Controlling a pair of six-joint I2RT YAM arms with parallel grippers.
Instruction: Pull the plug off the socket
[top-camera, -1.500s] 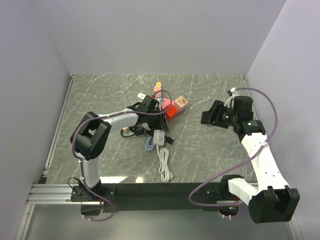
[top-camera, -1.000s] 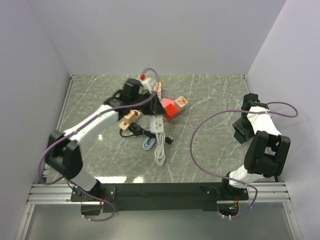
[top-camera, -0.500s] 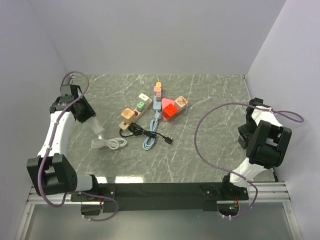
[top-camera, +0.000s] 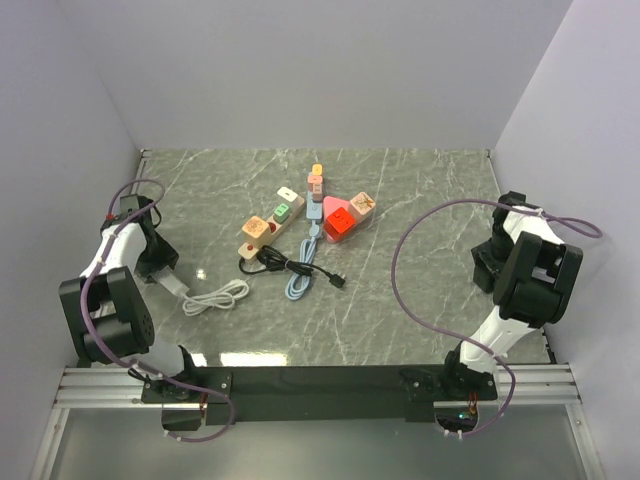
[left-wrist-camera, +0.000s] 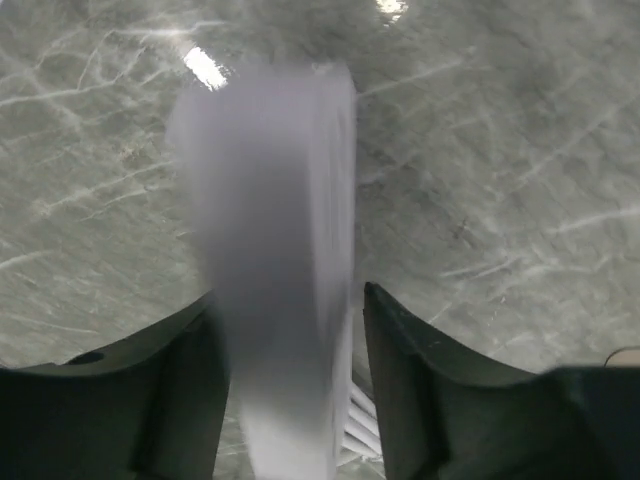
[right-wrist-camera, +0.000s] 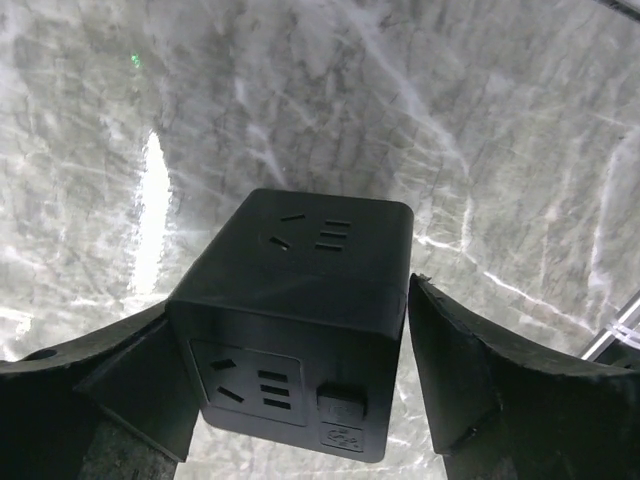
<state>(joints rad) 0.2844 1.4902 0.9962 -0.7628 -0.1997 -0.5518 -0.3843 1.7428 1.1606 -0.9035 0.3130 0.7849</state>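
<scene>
A white plug (left-wrist-camera: 270, 200), blurred, stands between my left gripper's (left-wrist-camera: 290, 300) fingers, tight against the left finger (left-wrist-camera: 150, 390), with strands of its white cable (left-wrist-camera: 365, 425) showing below. In the top view the left gripper (top-camera: 165, 272) is at the far left of the table and the white cable (top-camera: 215, 297) trails right from it on the marble. My right gripper (right-wrist-camera: 290, 295) is opening around a black socket cube (right-wrist-camera: 300, 270) whose outlets are bare. In the top view the right gripper (top-camera: 487, 262) is at the far right edge. Plug and socket are far apart.
At the table's centre lie a wooden strip with coloured blocks (top-camera: 270, 225), a red block (top-camera: 338, 222), a black cable (top-camera: 290, 265) and a blue cable (top-camera: 300, 285). Walls close in the left, right and far sides.
The left arm has swung from the centre to the far left, carrying the white plug and dragging its cable. The right arm has drawn back to the right edge with the black socket.
</scene>
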